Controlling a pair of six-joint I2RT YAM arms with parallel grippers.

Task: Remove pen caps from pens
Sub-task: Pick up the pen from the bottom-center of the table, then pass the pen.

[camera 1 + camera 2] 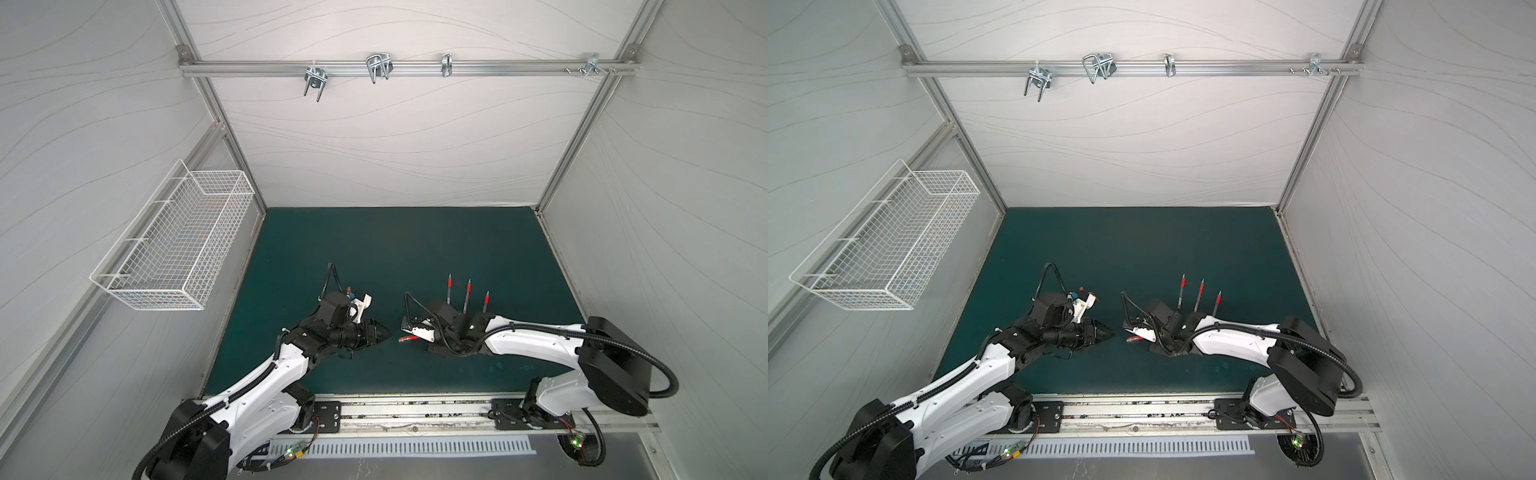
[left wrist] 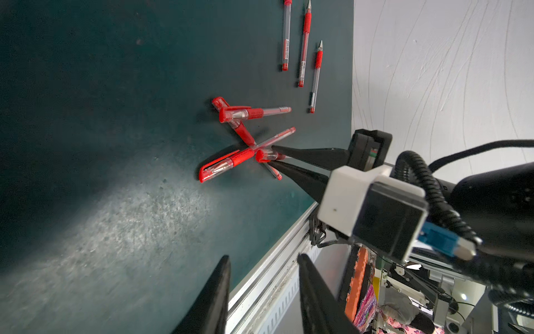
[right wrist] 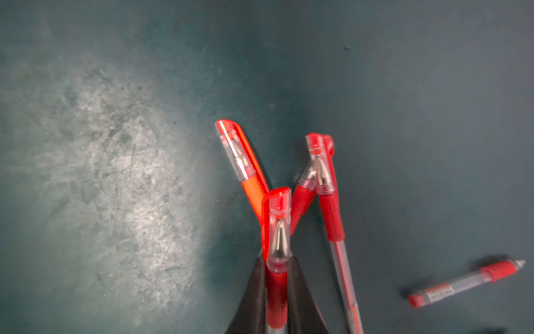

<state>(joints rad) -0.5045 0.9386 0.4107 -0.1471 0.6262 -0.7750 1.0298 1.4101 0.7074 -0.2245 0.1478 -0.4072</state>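
- Right hand [image 3: 276, 260] grips clear stick pen with red band [image 3: 276, 295]; its red-clipped clear cap [image 3: 276, 231] is on and points out past the fingertips, at bench front-centre.
- Left hand [image 2: 263, 257]: jaws apart, empty.
- 3 uncapped pens [image 1: 467, 297] point toward pale grey back wall [image 1: 395, 145].
- Dark teal bench [image 1: 374, 249], scuffed.

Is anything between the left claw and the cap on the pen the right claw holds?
Nothing visible. Only bare mat separates the left gripper from the cap; another capped pen lies just beside it.
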